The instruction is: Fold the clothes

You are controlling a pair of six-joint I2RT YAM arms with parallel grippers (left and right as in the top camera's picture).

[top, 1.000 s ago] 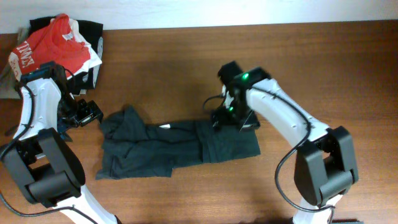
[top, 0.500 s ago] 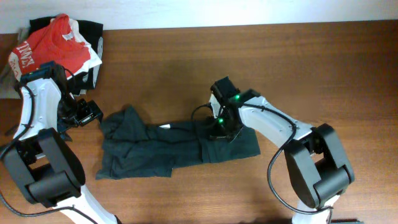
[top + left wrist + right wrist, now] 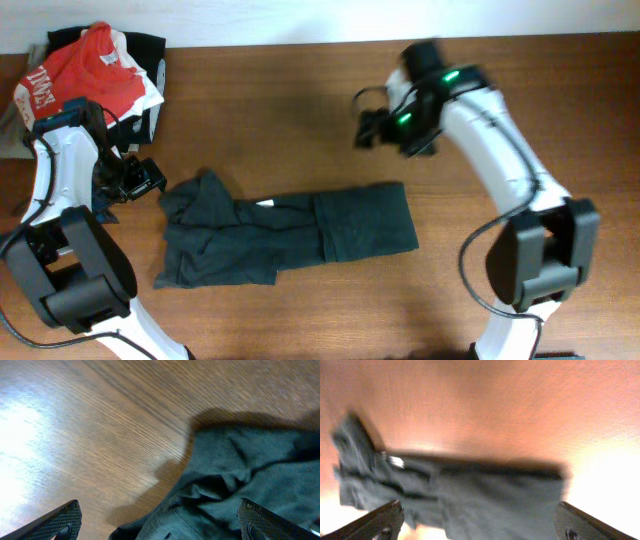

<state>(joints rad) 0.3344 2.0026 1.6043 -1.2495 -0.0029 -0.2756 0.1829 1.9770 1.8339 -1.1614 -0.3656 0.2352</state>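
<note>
Dark garment [image 3: 290,235] lies partly folded mid table [image 3: 270,100]. Left gripper [image 3: 145,180] spread, empty, beside its left edge. Right gripper [image 3: 365,128] spread, empty, well apart. Between folds, likely; next needs a fresh grip on one end.

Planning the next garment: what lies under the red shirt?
Black fabric and a white edge show beneath the red shirt; anything deeper is covered.

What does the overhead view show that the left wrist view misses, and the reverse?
Only overhead: the whole dark green garment laid out, the clothes pile with a red shirt at far left, and the right gripper off the cloth. Only left wrist: the garment's rumpled edge close up, between the left gripper's spread fingertips. Both: garment and wooden table.
</note>
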